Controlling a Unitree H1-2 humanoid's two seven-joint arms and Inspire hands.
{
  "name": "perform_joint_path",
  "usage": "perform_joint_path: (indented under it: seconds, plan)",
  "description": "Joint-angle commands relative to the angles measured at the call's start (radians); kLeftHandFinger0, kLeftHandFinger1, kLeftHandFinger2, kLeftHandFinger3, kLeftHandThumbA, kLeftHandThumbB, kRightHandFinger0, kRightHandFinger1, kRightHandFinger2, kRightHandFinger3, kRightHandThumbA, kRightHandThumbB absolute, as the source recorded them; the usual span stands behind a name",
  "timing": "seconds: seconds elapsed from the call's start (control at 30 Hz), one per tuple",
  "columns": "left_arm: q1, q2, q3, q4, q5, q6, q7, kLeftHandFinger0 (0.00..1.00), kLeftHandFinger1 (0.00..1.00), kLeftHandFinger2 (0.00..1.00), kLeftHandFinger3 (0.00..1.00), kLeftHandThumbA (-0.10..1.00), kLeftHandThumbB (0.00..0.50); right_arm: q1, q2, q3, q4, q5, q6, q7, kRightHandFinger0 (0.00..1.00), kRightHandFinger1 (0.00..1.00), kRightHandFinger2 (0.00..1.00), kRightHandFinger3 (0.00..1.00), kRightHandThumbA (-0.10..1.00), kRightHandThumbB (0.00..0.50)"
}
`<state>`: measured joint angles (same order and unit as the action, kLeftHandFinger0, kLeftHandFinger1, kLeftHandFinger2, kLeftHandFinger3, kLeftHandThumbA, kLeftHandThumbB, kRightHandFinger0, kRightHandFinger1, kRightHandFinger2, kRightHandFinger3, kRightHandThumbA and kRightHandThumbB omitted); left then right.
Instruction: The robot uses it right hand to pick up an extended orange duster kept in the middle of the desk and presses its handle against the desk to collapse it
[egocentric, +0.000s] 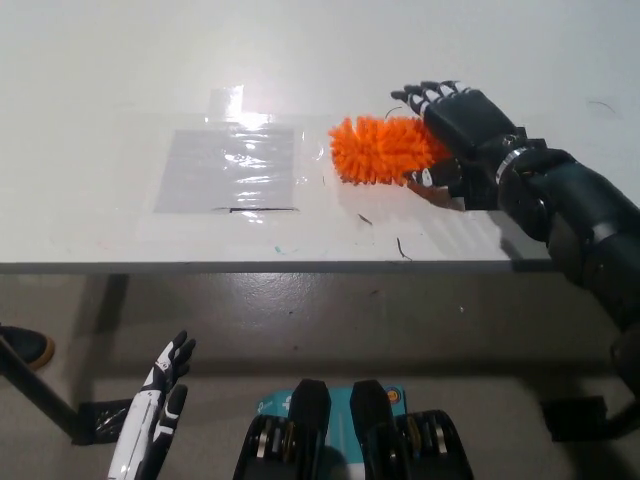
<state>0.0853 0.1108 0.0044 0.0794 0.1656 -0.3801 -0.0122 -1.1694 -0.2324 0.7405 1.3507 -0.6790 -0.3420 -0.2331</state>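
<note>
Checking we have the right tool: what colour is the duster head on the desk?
Bright orange. The duster lies on the desk by the right hand, seen in the head view.

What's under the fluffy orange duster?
The orange duster lies on the white desk, beside a clear taped sheet. The black right robot hand covers its handle end.

One head-mounted view looks steeply down over the desk (120, 60) edge to the floor (330, 330).

Only the clear plastic sheet (228, 168) lies left of the orange duster (382, 149).
</note>
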Motion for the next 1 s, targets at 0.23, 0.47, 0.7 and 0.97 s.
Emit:
perform_joint_path:
  seconds: [0.23, 0.47, 0.7, 0.97]
  plan:
    - [-0.005, 0.000, 0.004, -0.047, 0.018, -0.018, 0.023, 1.00, 1.00, 1.00, 1.00, 1.00, 0.000, -0.099, -0.246, -0.338, -0.714, 0.562, 0.437, 0.876, 1.00, 1.00, 1.00, 1.00, 0.72, 0.466]
    - [-0.009, 0.002, 0.000, -0.047, 0.012, -0.016, 0.016, 1.00, 1.00, 1.00, 1.00, 1.00, 0.012, -0.033, -0.375, -0.559, -1.250, 0.885, 0.482, 0.740, 1.00, 1.00, 1.00, 1.00, 0.93, 0.500]
    - [-0.047, 0.017, -0.014, -0.049, -0.041, 0.000, -0.031, 1.00, 1.00, 1.00, 1.00, 1.00, 0.055, 0.342, -0.446, -0.776, -1.907, 0.863, 0.396, 0.328, 1.00, 1.00, 1.00, 1.00, 1.00, 0.482]
    - [-0.051, 0.027, -0.030, -0.101, -0.143, 0.068, -0.096, 1.00, 1.00, 1.00, 1.00, 1.00, 0.135, 0.840, -0.368, -0.699, -2.189, 0.664, 0.310, 0.257, 1.00, 1.00, 1.00, 1.00, 0.97, 0.482]
